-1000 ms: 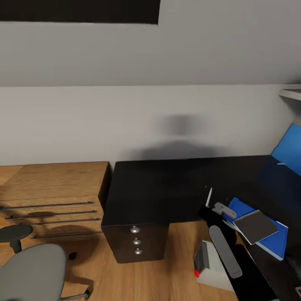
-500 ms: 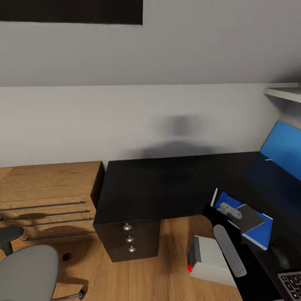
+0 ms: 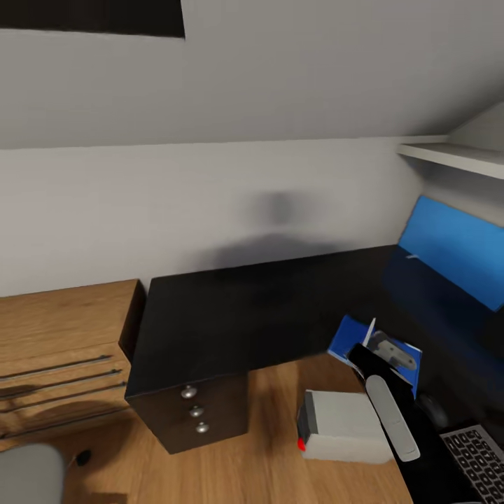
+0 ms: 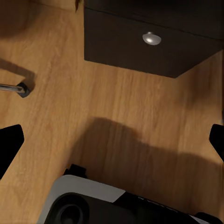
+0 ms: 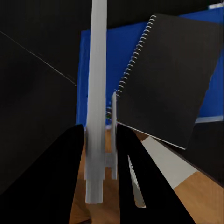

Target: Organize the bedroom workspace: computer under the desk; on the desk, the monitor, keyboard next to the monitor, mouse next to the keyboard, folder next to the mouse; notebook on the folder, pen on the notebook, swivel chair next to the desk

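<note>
My right gripper (image 3: 381, 344) is shut on the pen (image 5: 98, 88), a thin silvery-white rod standing between its black fingers (image 5: 77, 163). In the head view the pen (image 3: 369, 331) shows as a short white line over the blue folder (image 3: 348, 337) at the black desk's (image 3: 259, 315) inner corner. Beyond the pen, the dark grey spiral notebook (image 5: 172, 70) lies on the folder (image 5: 95, 51). The light grey computer (image 3: 343, 427) stands on the floor beside the desk's edge. A corner of the keyboard (image 3: 481, 462) lies on the desk at the lower right. My left gripper (image 4: 112, 142) hangs open over the wood floor.
The desk's dark drawer unit (image 3: 196, 416) stands left of the computer, its knob (image 4: 151, 38) well away from my left gripper. A wooden dresser (image 3: 56, 343) stands left of the desk. The blue back panel (image 3: 455, 255) and a white shelf (image 3: 448, 157) are at the right. The grey swivel chair seat (image 3: 24, 476) is at the lower left.
The camera has swung right, so everything has slid left in the head view and the keyboard has come into sight. My right gripper still holds the pen over the folder.
</note>
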Tool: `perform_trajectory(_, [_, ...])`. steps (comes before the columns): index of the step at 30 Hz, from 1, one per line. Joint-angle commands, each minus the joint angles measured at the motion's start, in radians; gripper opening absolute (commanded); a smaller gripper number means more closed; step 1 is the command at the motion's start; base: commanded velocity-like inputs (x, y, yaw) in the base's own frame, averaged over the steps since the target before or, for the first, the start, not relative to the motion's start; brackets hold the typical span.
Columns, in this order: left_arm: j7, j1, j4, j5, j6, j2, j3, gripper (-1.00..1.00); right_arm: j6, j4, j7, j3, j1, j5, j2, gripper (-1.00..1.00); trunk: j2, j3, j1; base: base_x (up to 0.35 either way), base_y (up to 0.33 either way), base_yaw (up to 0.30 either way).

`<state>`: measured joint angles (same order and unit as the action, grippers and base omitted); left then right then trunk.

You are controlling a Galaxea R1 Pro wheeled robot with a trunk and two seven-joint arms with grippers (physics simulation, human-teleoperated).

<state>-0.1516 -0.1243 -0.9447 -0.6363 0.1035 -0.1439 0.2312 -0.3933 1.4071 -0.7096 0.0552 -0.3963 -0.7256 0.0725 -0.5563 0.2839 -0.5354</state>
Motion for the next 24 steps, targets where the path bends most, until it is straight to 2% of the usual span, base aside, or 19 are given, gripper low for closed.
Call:
perform_trajectory(1, [-0.008,0.0,-0.002,-0.01,0.005,-0.002,0.006,1.0,-0.004,0.001,-0.008,0.002,-0.001,-0.004,0.001,-1.0,-0.001,0.002,-0.001,0.273,0.0,-0.124])
perform_trajectory(7, [-0.008,0.0,-0.002,-0.01,0.005,-0.001,0.006,1.0,-0.002,-0.019,-0.001,0.003,-0.001,-0.001,0.004,-1.0,-0.001,0.002,-0.001,0.302,-0.035,-0.045])
perform_trajectory(9, [-0.008,0.0,-0.002,-0.01,0.005,0.0,0.007,1.0,0.0,-0.068,0.003,0.001,-0.001,-0.001,0.027,-1.0,-0.001,0.002,-0.001,0.191,-0.11,-0.004])
perform_trajectory(10, [-0.008,0.0,-0.002,-0.01,0.005,0.0,0.007,1.0,0.001,-0.072,0.003,0.0,-0.001,-0.001,0.03,-1.0,-0.001,0.002,-0.001,0.134,-0.093,-0.002])
perform_trajectory(17, [-0.008,0.0,-0.002,-0.011,0.005,0.0,0.007,1.0,0.012,-0.127,0.004,-0.001,-0.002,0.015,0.052,-1.0,-0.001,0.002,-0.001,0.036,-0.025,-0.001])
perform_trajectory(24, [-0.007,0.0,-0.003,-0.011,0.006,-0.001,0.007,1.0,0.013,-0.199,0.004,-0.001,-0.007,0.022,0.059,-1.0,-0.001,0.002,-0.001,0.002,-0.001,0.0])
